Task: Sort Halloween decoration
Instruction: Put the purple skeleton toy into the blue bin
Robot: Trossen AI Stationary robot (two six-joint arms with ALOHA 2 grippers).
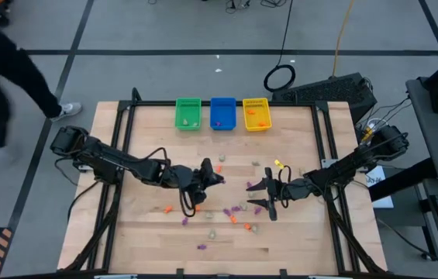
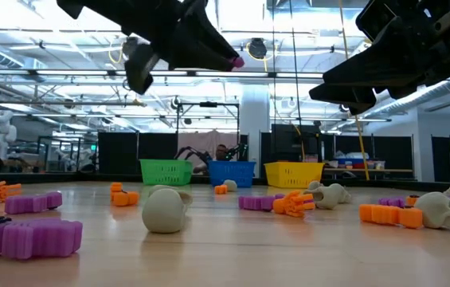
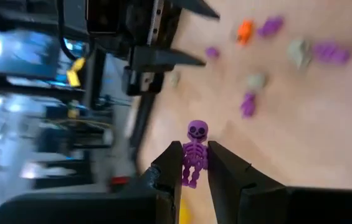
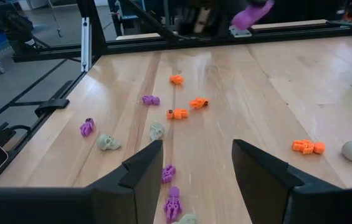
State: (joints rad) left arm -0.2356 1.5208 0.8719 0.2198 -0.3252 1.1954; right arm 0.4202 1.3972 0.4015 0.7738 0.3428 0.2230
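— Two arms over the table [image 1: 125, 232]. State of each tool?

— Left gripper [image 3: 194, 171]: dark, wedge-shaped fingers [image 3: 166, 168] clamped narrow on a purple skeleton [image 3: 193, 152], a moulded plastic figure with a round skull and ribbed torso. It sits upright between the pads, head clear above the tips. In the high view this gripper [image 1: 212, 178] hangs near the table's middle; the low view shows it raised off the surface, a purple tip [image 2: 236, 60] just showing at the fingers.

— And the other?

— Right gripper [image 4: 194, 171]: fingers part open, nothing between them. In the high view it [image 1: 261, 195] is right of centre, facing the left one, the two near but apart.

— Surface?

— Pale wooden planks with visible grain, framed by dark rails.

— Where are the decorations?

— Scattered loose on the wood, mostly in the middle and the near half. Three kinds by colour: purple pieces [image 2: 25, 237], blocky and lobed, matt; orange pieces [image 2: 389, 214], jointed, one with splayed fingers like a hand [image 2: 292, 204]; beige skulls [image 2: 163, 210], rounded and smooth, one [image 2: 445, 211] lying on its side with sockets showing. The right wrist view shows a purple skeleton [image 4: 172, 204] flat on the wood just beyond the open fingers.

— Bins?

— Three rectangular latticed plastic baskets in a row at the far edge: green [image 1: 188, 113], blue [image 1: 222, 113], yellow [image 1: 256, 114]. Each holds a few small items; their shapes cannot be made out.
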